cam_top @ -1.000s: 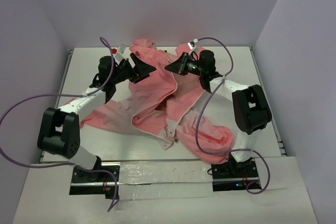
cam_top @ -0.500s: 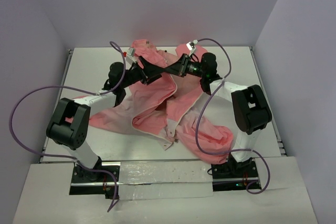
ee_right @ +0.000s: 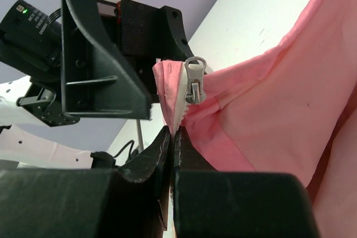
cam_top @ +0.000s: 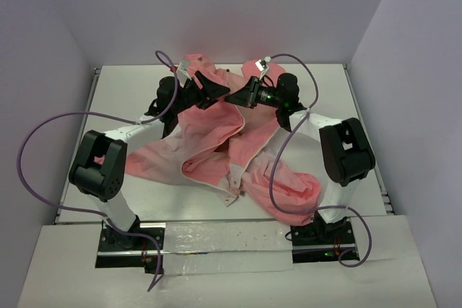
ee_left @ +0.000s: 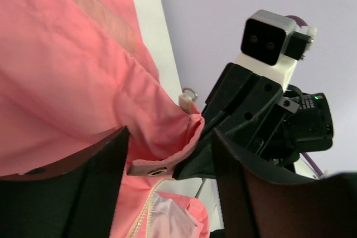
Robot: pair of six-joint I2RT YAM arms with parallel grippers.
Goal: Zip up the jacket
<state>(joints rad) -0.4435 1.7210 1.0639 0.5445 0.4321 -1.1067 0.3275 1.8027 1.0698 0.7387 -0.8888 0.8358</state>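
"Salmon jacket (cam_top: 216,142), position?"
"Heaped on white table (cam_top: 130,84); upper edge lifted between both arms."
"Grip status?"
"Right gripper (ee_right: 170,132) clenched on fabric below zipper slider (ee_right: 194,79). Left gripper (ee_left: 169,135) spread around the hem (ee_left: 162,163), not pinching."

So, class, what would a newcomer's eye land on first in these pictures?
A large salmon-pink fabric jacket sprawls across the middle of the white table. At its far end the right gripper is pinched shut on the zipper edge, close to a silver metal slider, facing the open left gripper.
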